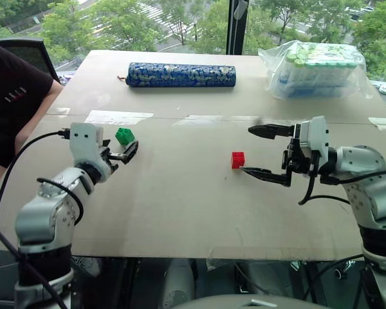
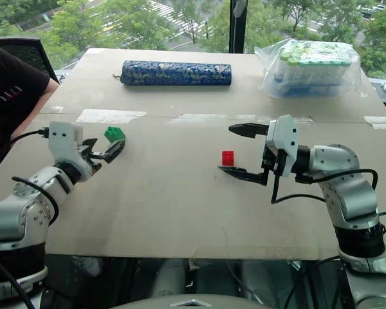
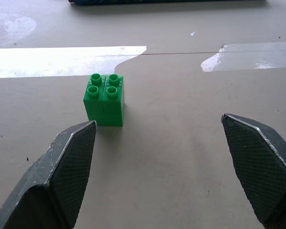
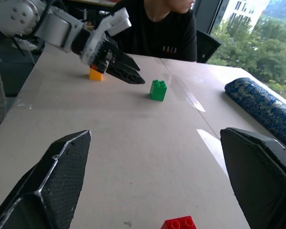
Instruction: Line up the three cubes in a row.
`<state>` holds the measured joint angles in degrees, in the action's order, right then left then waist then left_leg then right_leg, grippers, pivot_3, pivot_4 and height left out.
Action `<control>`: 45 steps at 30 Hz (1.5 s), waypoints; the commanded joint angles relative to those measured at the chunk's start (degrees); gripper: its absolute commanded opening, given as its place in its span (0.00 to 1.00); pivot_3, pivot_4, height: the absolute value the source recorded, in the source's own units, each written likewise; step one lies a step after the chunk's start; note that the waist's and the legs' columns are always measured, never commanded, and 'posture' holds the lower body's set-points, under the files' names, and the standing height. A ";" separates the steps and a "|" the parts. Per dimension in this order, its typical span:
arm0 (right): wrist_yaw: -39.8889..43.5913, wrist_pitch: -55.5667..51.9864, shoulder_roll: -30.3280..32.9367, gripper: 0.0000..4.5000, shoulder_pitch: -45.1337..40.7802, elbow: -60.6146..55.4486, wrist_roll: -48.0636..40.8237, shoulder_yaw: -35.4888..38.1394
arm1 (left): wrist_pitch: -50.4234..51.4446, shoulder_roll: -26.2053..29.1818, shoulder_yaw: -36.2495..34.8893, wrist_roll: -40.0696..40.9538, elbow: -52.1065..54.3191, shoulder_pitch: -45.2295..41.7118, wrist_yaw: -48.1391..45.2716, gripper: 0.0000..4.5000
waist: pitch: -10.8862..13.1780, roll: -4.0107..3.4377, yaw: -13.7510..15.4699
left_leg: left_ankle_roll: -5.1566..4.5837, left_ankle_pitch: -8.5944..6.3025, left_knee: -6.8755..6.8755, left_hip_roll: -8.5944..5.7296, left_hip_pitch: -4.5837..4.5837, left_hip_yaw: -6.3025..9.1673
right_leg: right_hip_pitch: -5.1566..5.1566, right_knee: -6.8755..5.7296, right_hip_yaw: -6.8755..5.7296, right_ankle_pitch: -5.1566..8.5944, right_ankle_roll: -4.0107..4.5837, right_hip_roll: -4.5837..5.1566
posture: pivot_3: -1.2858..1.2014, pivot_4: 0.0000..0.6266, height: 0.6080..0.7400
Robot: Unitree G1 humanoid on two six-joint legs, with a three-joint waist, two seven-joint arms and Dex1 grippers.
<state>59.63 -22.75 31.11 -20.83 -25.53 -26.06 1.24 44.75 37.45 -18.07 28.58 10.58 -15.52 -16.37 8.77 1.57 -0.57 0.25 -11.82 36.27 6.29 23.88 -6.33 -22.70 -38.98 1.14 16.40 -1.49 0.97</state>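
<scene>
I have the left gripper [image 1: 125, 153] spread wide and empty, with the green cube [image 1: 124, 136] just beyond its tips, slightly left of centre. The right gripper [image 1: 265, 152] is also spread, the red cube [image 1: 238, 159] just left of it. The yellow cube [image 4: 96, 74] sits behind my left hand

Left gripper [image 1: 124, 155] open, arm reaching forward; right gripper [image 1: 262, 152] jaws spread wide, empty, pointing toward robot's left
</scene>
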 commanded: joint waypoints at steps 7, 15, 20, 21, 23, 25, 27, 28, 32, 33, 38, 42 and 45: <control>-8.57 -4.16 2.75 0.99 3.87 -11.11 -2.40 1.77 | -8.33 4.97 9.39 -10.27 -28.60 -18.29 -10.55 0.96 | 0.05 0.10 -0.10 | 0.00 0.00 0.00 -0.01 0.03 -0.02 | -0.02 0.05 0.03 0.00 0.00 -0.01 | 0.52 0.24 1.00; -14.16 -5.52 3.84 1.00 7.02 -15.39 -2.76 2.75 | -13.28 3.78 12.35 -14.76 -41.77 -24.54 -15.32 0.58 | 0.09 0.20 0.05 | 0.00 0.00 0.03 -0.01 0.32 0.10 | -0.21 0.06 -0.10 0.01 -0.01 -0.02 | 0.52 0.24 1.00; -15.59 -5.39 5.07 1.00 10.19 -17.23 -3.22 4.01 | -15.19 3.91 12.00 -14.16 -41.08 -24.36 -20.99 0.29 | 0.08 0.20 0.20 | 0.01 0.01 0.25 -0.02 0.85 0.30 | -0.52 0.00 -0.29 -0.01 -0.02 -0.02 | 0.52 0.24 1.00; -15.65 -5.39 5.08 1.00 11.19 -17.41 -4.16 4.78 | -15.43 3.80 11.51 -12.74 -39.88 -24.20 -23.71 0.29 | 0.08 0.21 0.23 | 0.01 0.01 0.25 -0.02 0.86 0.31 | -0.52 0.00 -0.31 -0.01 -0.02 -0.02 | 0.52 0.24 1.00; -14.81 -5.53 5.46 1.00 14.27 -17.05 -6.75 7.35 | -20.77 4.30 13.13 -11.20 -35.75 -23.00 -33.28 0.29 | 0.08 0.21 0.43 | 0.01 0.01 0.26 -0.02 0.88 0.34 | -0.52 0.01 -0.35 0.00 -0.02 -0.02 | 0.52 0.24 1.00; -11.90 -4.82 7.52 1.00 17.39 -16.24 -8.02 9.57 | -22.92 4.16 15.09 -9.44 -31.46 -22.24 -41.39 0.29 | 0.09 0.20 0.95 | 0.10 0.06 0.27 -0.02 0.91 0.36 | -0.51 0.03 -0.40 0.00 -0.02 -0.01 | 0.52 0.24 1.00; -9.27 -4.57 9.05 1.00 19.56 -15.80 -11.03 12.35 | -23.02 4.57 18.30 -7.75 -28.41 -21.95 -51.06 0.29 | 0.08 0.20 1.25 | 0.20 0.12 0.29 -0.02 0.90 0.34 | -0.49 0.04 -0.38 0.00 -0.02 0.00 | 0.52 0.24 1.00; -8.33 -4.83 9.92 1.00 20.47 -15.61 -12.41 13.70 | -24.43 4.73 20.31 -7.61 -27.32 -21.76 -55.97 0.29 | 0.08 0.20 1.28 | 0.16 0.10 0.31 -0.03 0.89 0.34 | -0.48 0.03 -0.37 0.00 -0.02 -0.01 | 0.52 0.24 1.00; -4.38 -3.05 12.57 1.00 24.00 -14.42 -14.14 17.73 | -35.13 2.19 27.82 -13.79 -32.55 -25.09 -64.45 0.29 | 0.05 0.15 1.36 | 0.00 0.01 0.37 -0.04 0.78 0.44 | -0.36 -0.02 -0.40 -0.01 -0.02 -0.05 | 0.52 0.24 1.00; -3.48 -2.25 12.88 1.00 25.08 -14.11 -14.29 19.04 | -38.24 0.24 30.20 -16.10 -35.94 -27.53 -65.35 0.29 | 0.05 0.15 1.38 | 0.00 0.01 0.38 -0.04 0.77 0.46 | -0.34 -0.02 -0.42 0.00 -0.02 -0.06 | 0.52 0.24 1.00; -3.89 -1.30 13.13 1.00 28.00 -14.75 -14.37 21.97 | -47.25 -5.39 34.82 -22.10 -49.03 -35.00 -67.47 0.29 | 0.05 0.15 1.83 | -0.03 0.00 0.70 -0.11 0.97 0.75 | -0.24 0.01 -0.58 0.00 -0.04 -0.08 | 0.52 0.24 1.00; -5.18 -1.08 12.94 1.00 29.71 -16.23 -14.37 22.39 | -52.26 -7.99 35.41 -24.83 -57.00 -38.72 -68.45 0.29 | 0.06 0.14 1.17 | -0.05 -0.01 0.76 -0.14 0.95 0.81 | -0.23 0.05 -0.38 0.00 -0.07 -0.13 | 0.52 0.24 1.00; -6.55 -1.18 12.66 1.00 31.36 -17.72 -14.81 23.17 | -53.50 -10.08 36.01 -26.96 -60.81 -40.87 -67.67 0.29 | 0.06 0.15 1.27 | -0.05 -0.01 0.75 -0.18 0.95 1.11 | -0.24 0.02 -0.38 0.00 -0.07 -0.22 | 0.52 0.24 1.00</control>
<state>53.87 -24.75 43.65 10.20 -40.90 -39.85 22.20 -7.31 27.58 18.30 2.29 -49.53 -54.67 -84.18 8.83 1.71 0.70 0.20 -11.84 37.03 6.11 24.83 -5.18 -22.94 -38.98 0.74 16.39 -1.56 0.74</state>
